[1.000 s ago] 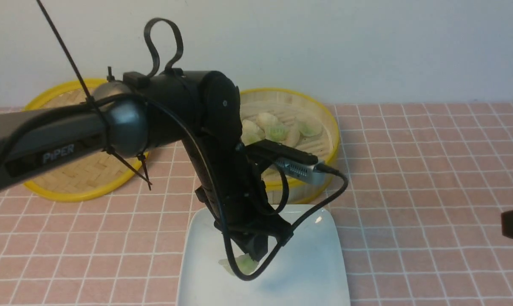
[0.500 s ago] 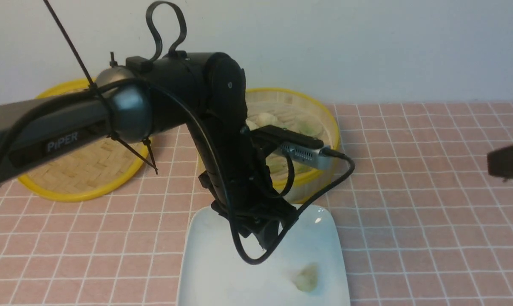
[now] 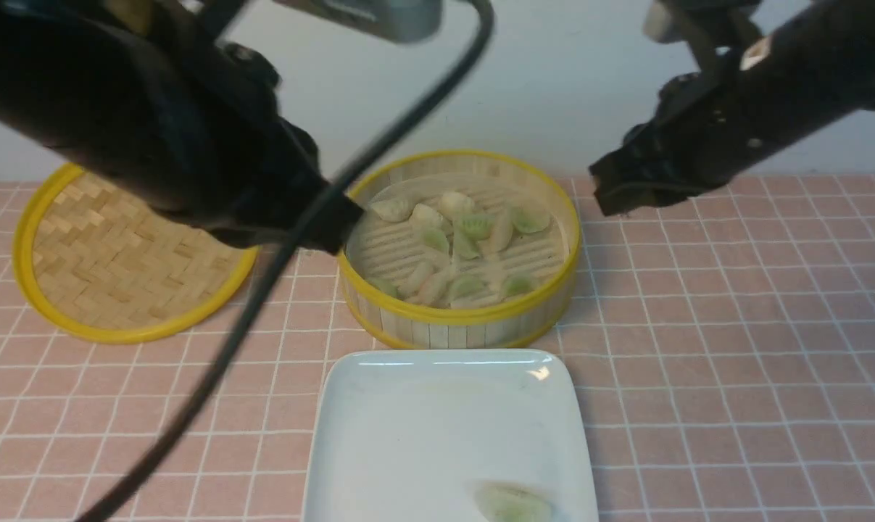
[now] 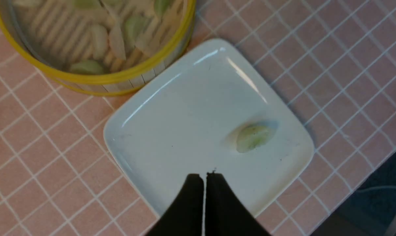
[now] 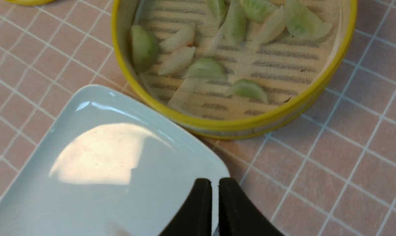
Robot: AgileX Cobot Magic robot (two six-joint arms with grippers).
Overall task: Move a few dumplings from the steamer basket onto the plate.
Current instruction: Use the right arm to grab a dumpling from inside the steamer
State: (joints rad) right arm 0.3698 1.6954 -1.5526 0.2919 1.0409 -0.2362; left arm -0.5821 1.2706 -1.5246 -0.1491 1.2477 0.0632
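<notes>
Front view shows us the steamer basket [image 3: 459,330] in the far middle of the table [image 3: 734,348]. Many dumplings [image 3: 473,226] lie inside it on the slatted floor. Some are bunched together at the far side and some sit along the near wall.

The white plate [image 3: 408,428] sits on the near side of the basket, very close to it. We cannot tell if the two touch. A lone dumpling [image 3: 513,502] lies on the plate, down in its near right part, close to the near edge.

A flat woven lid [image 3: 118,261] lies on the table to the left of the basket, a little apart from it.

Our left arm [image 3: 140,123] looks big, dark and blurry, up high on the left. A black cable [image 3: 263,283] hangs down from it across the picture. Our right arm [image 3: 734,116] is up high on the right, above the table.

From the left wrist view we see the left fingers [image 4: 198,186] pressed together with only a thin line between them. They hold nothing. Their tips show over the plate near one edge, and the lone dumpling lies apart from them.

From the right wrist view we see the right fingers [image 5: 204,196] closed too, and empty. Their tips show over a corner of the plate, near the basket.
</notes>
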